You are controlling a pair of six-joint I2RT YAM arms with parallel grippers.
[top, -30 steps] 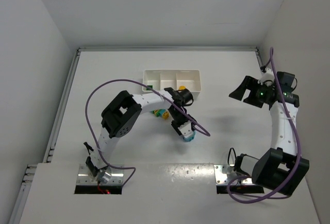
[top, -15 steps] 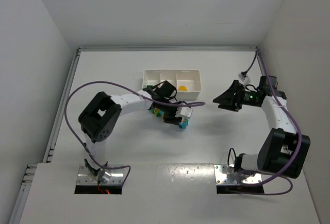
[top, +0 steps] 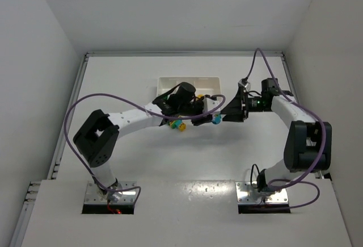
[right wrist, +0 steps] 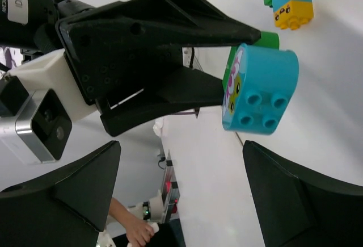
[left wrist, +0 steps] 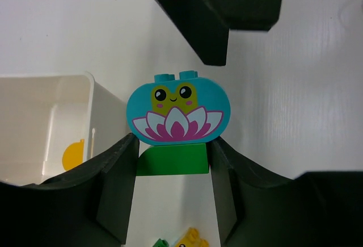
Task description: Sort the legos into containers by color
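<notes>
Two clumps are counted, one held clump point(left wrist: 178, 113), one table clump point(top: 178, 125), one yellow piece point(left wrist: 74, 156), one tray point(left wrist: 106, 116), two claws, left claw point(left wrist: 173, 159), right claw point(top: 229, 108).

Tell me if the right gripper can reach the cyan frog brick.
Probably yes: the open right gripper faces the cyan frog brick, which juts beyond the left gripper clamping the green brick under it; nothing between.

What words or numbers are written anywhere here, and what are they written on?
"D5": dark print on a white label on the black casing of the left arm, seen in the right wrist view; the mark just before it is too blurred to read.
The cyan rounded plastic brick has no words, only a picture of a frog on a flower.
Nothing else can be read.
</notes>
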